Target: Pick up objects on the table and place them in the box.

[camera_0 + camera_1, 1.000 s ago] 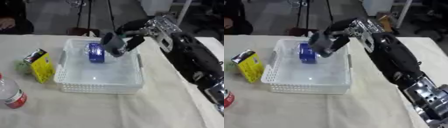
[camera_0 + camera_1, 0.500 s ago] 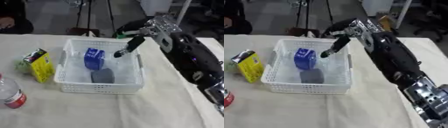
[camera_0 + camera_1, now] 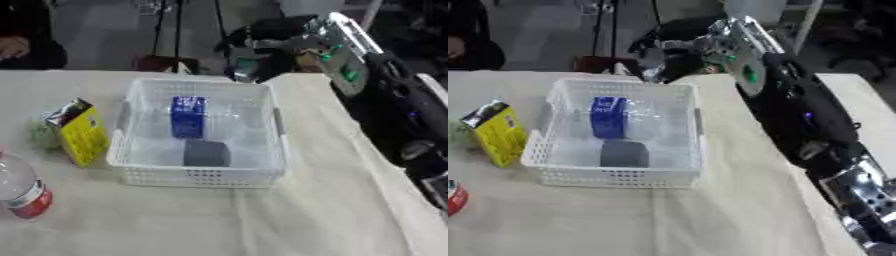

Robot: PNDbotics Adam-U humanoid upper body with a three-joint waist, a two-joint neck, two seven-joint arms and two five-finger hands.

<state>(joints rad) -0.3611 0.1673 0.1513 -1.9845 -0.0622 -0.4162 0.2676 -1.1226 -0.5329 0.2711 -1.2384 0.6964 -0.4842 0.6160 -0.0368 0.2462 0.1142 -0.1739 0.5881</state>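
Observation:
A white mesh basket (image 3: 203, 176) stands mid-table. Inside it a clear bottle with a blue label lies on its side, and a dark grey block (image 3: 206, 152) lies just in front of the bottle. My right hand (image 3: 255, 54) hovers above the basket's far right corner, fingers open and pointing out nearly level, holding nothing. Left of the basket a yellow packet (image 3: 80, 132) stands on the cloth with a pale green thing (image 3: 38, 135) behind it. A clear bottle with a red label (image 3: 24, 192) lies at the near left edge. My left hand shows in neither view.
The table is covered with a cream cloth (image 3: 262, 220). My black right arm (image 3: 798, 115) runs along the table's right side. Tripod legs and dark clutter stand beyond the far edge.
One second ago my right hand held the grey block over the basket; it let go, the block now lies inside, and the hand has drawn up and back to the far corner.

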